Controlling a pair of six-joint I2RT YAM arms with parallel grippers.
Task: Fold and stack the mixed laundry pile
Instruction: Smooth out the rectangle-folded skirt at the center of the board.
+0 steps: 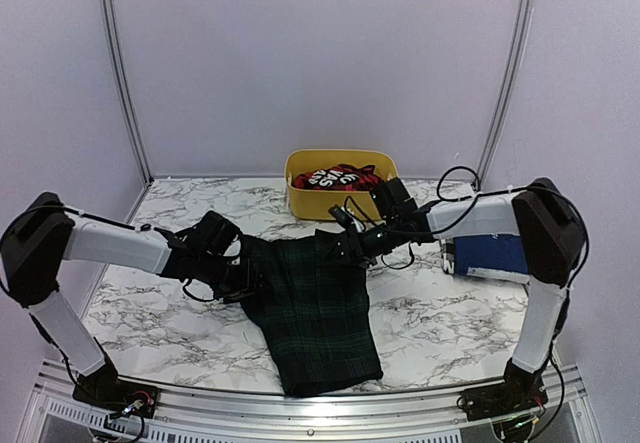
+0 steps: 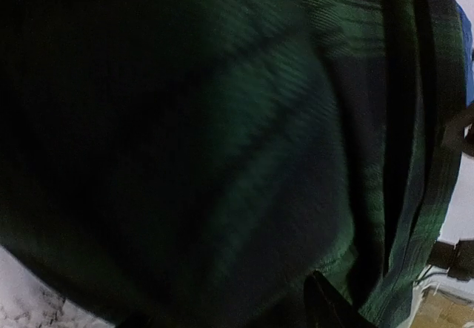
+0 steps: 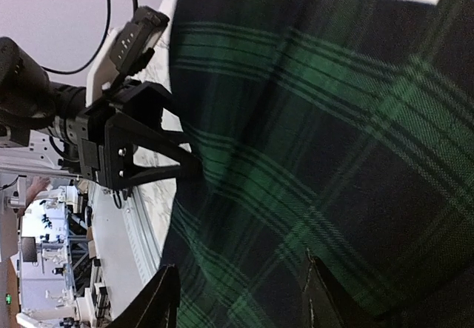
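The dark green-navy tartan garment [image 1: 315,313] lies spread flat in the middle of the marble table. My left gripper [image 1: 245,281] is at its left edge. In the left wrist view the tartan cloth [image 2: 222,121] fills the frame, bulging between the spread fingers of the left gripper [image 2: 229,315]. My right gripper [image 1: 350,246] hovers over the garment's far right corner, and the right gripper [image 3: 241,302] stands open just above the tartan [image 3: 333,121], holding nothing. A red-and-black checked garment [image 1: 340,177] lies in the tub. A folded navy blue garment [image 1: 490,255] rests at the right.
A yellow plastic tub [image 1: 320,206] stands at the back centre, just behind the tartan. The table's front metal rail [image 1: 300,408] runs along the near edge, and the garment's bottom hem reaches close to it. White walls enclose the table.
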